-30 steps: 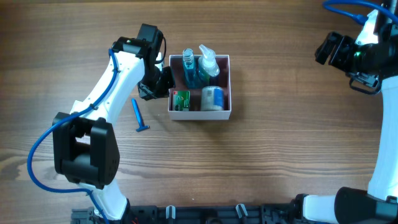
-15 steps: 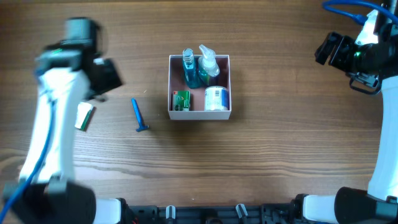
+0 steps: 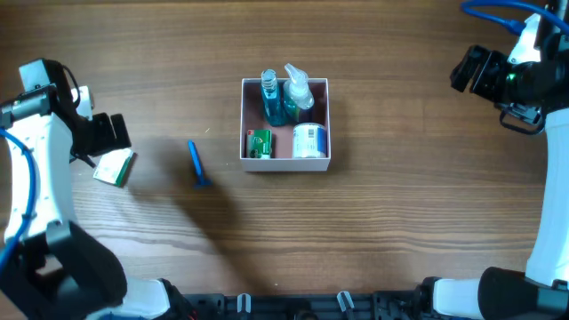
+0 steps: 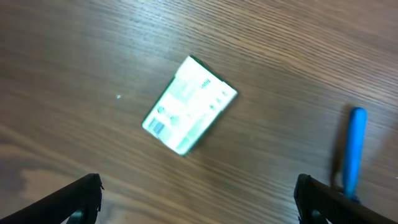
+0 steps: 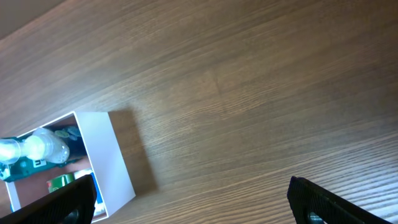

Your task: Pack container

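Overhead, our left gripper has swung far left and now gapes wide, holding nothing. The small flat white-and-green packet lies just beside it, so we still must pack that. Next lies the thin blue plastic razor. The square white container, pink inside, sits mid-way on the brown wooden table, nearly full. Our right gripper hangs wide and empty near the right edge, bare wood between.
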Controlling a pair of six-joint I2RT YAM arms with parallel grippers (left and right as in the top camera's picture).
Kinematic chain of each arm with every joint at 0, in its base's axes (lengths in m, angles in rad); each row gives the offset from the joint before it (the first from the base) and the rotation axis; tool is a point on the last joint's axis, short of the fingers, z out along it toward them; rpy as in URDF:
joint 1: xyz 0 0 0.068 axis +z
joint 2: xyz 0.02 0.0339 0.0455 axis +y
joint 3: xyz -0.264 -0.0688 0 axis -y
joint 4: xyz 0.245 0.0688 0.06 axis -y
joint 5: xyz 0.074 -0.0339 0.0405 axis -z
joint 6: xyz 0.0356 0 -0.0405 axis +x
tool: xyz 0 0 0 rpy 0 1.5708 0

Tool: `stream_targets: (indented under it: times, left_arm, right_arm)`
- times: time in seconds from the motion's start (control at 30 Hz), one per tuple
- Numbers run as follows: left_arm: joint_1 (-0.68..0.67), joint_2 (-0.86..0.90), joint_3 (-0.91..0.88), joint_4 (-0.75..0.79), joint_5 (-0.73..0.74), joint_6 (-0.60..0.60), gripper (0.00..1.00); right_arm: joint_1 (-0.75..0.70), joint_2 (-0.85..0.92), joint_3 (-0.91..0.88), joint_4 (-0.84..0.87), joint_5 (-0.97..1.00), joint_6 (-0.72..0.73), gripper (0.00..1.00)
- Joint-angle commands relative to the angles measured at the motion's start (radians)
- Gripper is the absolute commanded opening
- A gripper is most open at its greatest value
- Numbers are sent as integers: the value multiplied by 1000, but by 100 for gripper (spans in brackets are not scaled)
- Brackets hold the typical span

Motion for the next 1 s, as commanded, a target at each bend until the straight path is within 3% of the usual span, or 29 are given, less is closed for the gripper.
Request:
stream_targets:
  times: [0.0, 0.5, 0.83, 0.97]
  left_arm:
    - [21, 78, -11, 34, 65, 122, 100]
    - [22, 282, -11, 100, -10, 317, 100]
    - [24, 392, -11, 134, 18, 319, 100]
    - [24, 392, -11, 139, 32, 319, 88]
  right_arm:
    - [0, 8, -3, 4, -13, -17, 100]
    - [0, 8, -3, 2, -16, -18, 100]
    - [0, 8, -3, 2, -15, -21, 100]
    - [0, 8, -3, 2, -11, -21, 100]
